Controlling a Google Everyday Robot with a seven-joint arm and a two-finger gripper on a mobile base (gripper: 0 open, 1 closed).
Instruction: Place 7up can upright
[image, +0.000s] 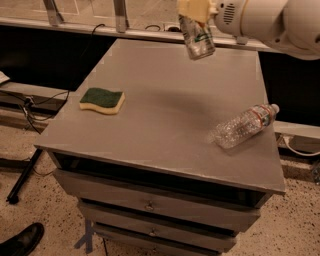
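One 7up can (197, 38) in pincer (194, 14), aloft

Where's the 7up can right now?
Top of the camera view: the 7up can hangs in the claw above the far part of the table, well beyond the bottle.

No lettering can be read on the 7up can (197, 37) in the claw (193, 11) at top, nor the bottle (243, 126).

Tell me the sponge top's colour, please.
Dark green, camera view; gripper holds the 7up can above the table.
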